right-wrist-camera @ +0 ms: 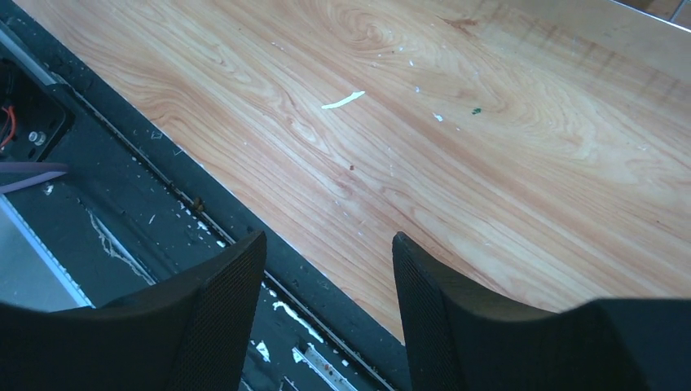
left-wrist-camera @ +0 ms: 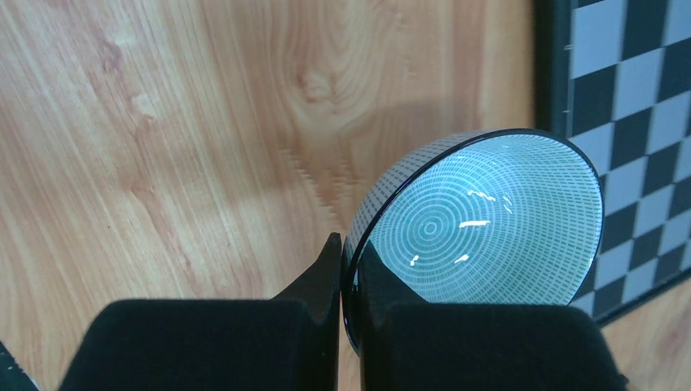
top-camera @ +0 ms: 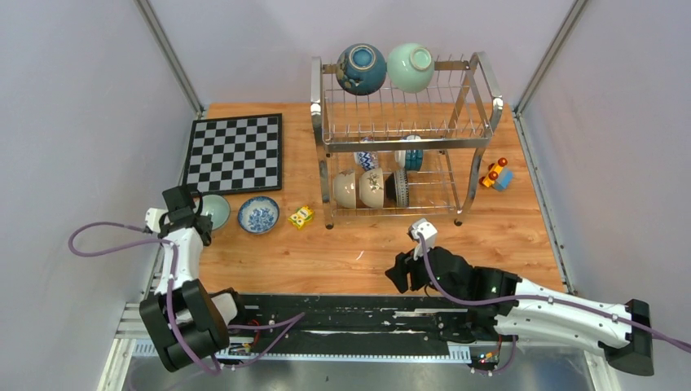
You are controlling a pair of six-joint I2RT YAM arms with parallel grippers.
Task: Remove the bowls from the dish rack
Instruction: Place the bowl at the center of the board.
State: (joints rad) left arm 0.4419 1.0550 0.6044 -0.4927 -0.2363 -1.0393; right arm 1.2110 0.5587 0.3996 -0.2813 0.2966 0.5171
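The whole table [top-camera: 367,244] is seen steeply from above and behind. Close, downward views are given from both wrists. The chessboard [top-camera: 234,152] edge and a teal bowl [top-camera: 220,210] are shared with the left wrist view, at its right.

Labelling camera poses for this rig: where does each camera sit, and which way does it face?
Top external: above, behind the robot, looking down on the dish rack; both arms show.
Left wrist: looks down at the table; left gripper pinches a teal bowl.
Right wrist: looks down at the table's near edge; right gripper open, empty.
Shared: top and left wrist both show that bowl and chessboard.
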